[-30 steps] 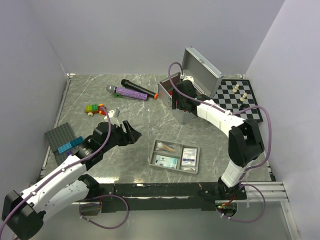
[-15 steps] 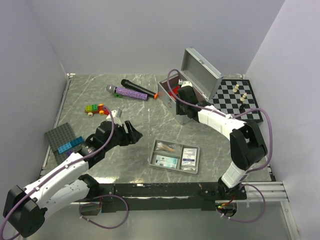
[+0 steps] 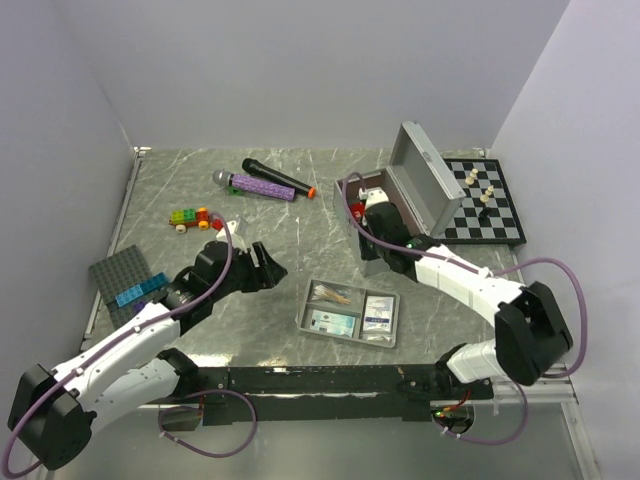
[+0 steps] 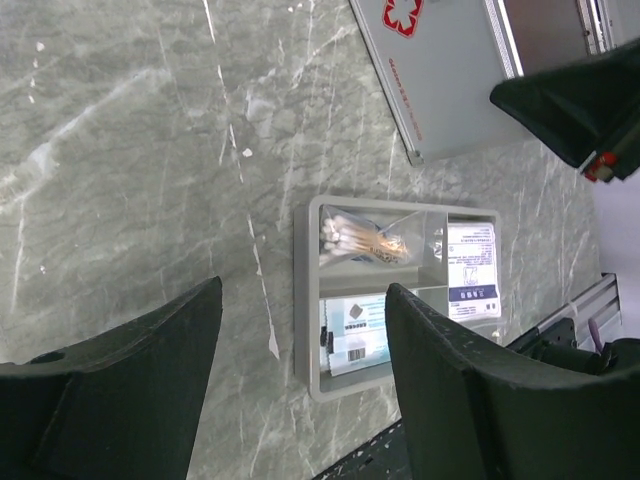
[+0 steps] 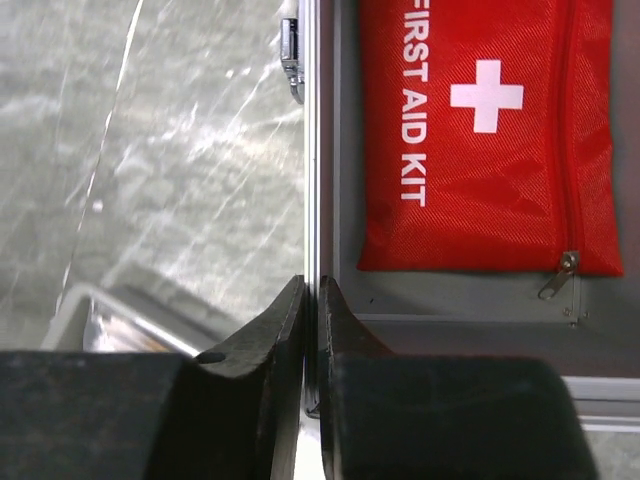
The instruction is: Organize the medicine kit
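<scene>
The medicine kit's silver-grey case (image 3: 424, 184) stands open at the right, its lid up beside the chessboard. My right gripper (image 3: 371, 217) is shut on the case's thin front wall (image 5: 312, 150), one finger inside and one outside (image 5: 311, 285). The red white-cross pouch (image 5: 480, 140) lies flat inside the case. The grey divided tray (image 3: 302, 318) sits near the table's front with a bag of cotton swabs (image 4: 365, 235) and small packets (image 4: 470, 262) in it. My left gripper (image 3: 262, 268) hovers open left of the tray (image 4: 303, 300), holding nothing.
A black microphone (image 3: 275, 177) and a purple one (image 3: 255, 186) lie at the back. A toy brick car (image 3: 190, 216) is at the left. The dark studded plate (image 3: 115, 270) with blue bricks (image 3: 140, 290) sits far left. The chessboard (image 3: 490, 205) holds several pieces.
My right gripper closed on the case's front wall and dragged the case to the right and nearer, against the chessboard. The left arm barely moved.
</scene>
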`<state>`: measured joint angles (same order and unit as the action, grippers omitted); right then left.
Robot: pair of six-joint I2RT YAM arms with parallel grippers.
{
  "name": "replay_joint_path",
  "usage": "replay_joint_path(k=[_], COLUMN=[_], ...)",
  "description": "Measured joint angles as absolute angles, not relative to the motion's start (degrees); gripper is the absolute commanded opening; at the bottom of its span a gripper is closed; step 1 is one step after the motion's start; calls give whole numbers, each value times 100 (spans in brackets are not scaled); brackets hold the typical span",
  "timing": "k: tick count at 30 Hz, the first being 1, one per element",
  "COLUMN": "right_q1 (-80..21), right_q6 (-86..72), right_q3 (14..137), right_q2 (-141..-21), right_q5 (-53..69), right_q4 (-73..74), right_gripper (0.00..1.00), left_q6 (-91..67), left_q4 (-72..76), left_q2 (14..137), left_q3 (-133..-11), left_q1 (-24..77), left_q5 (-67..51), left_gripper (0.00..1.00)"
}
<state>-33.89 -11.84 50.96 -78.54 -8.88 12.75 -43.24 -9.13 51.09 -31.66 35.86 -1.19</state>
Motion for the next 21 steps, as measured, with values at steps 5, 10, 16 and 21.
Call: replay_joint_path(k=[5, 10, 16, 21], right_q1=[-3544, -3588, -3588, -3588], right_q6=[-1142, -1343, -1715, -1997], right_q3=[4707, 4687, 4945, 5166], right_q2=[-7400, -7273, -6563, -5671], right_q5=[-805, -867, -1323, -1728], right_q4=[1282, 1466, 2075, 2320], right_gripper=[29, 67, 72, 72], left_q6=[-4342, -4338, -4292, -4117], left_q4=[-742, -589, -847, -1057], left_q2=[5238, 5653, 6617, 7671], left_q3=[-3118, -3214, -4091, -5137], left_q1=[3627, 4178, 5625, 6346], left_q5=[-353, -530, -99, 545], left_gripper=[65, 64, 63, 57])
